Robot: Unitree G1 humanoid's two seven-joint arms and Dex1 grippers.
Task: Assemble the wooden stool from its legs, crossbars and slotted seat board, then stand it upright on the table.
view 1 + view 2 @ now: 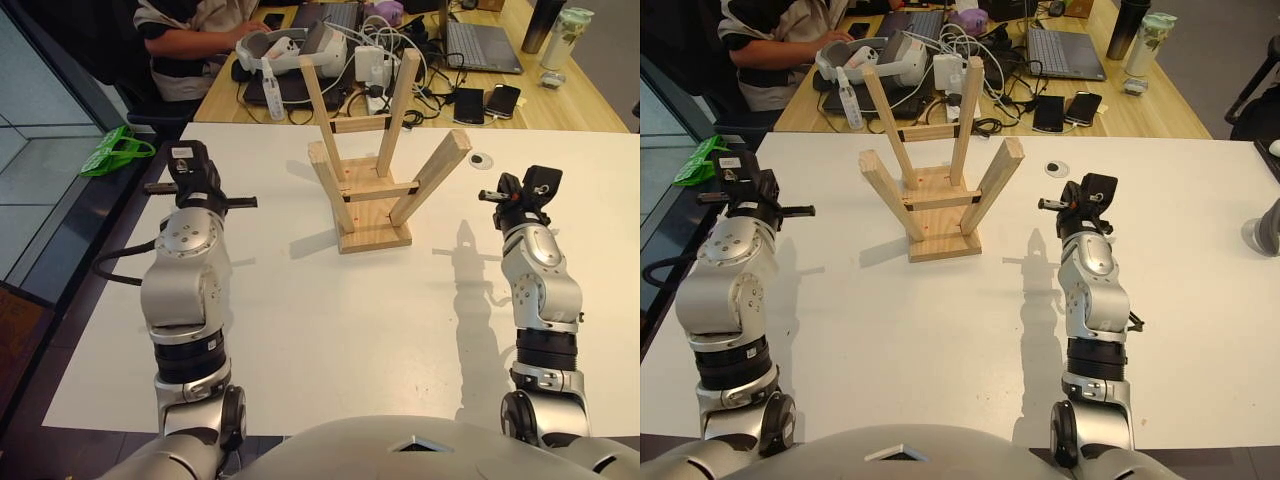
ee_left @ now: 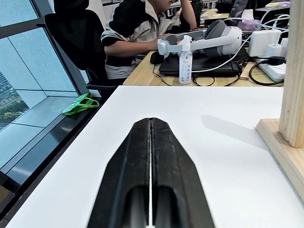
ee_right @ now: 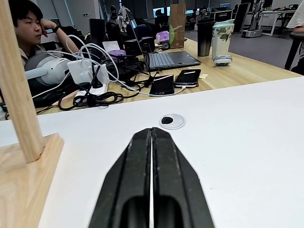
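The wooden stool (image 1: 368, 190) rests upside down at the far middle of the white table (image 1: 330, 340), its seat board (image 1: 377, 237) flat on the surface and its legs splaying upward, joined by crossbars (image 1: 360, 124). My left gripper (image 2: 151, 121) is shut and empty, hovering left of the stool (image 2: 290, 95). To the right of the stool (image 3: 19, 142), my right gripper (image 3: 151, 130) is also shut with nothing in it. In the head views the left gripper (image 1: 186, 160) and right gripper (image 1: 528, 186) flank the stool, both apart from it.
A round cable grommet (image 1: 482, 159) sits in the table right of the stool. Behind the table a wooden desk (image 1: 560, 100) carries laptops, phones, cables, a headset (image 1: 290, 45) and a spray bottle (image 2: 185, 61). The table's left edge drops toward the window.
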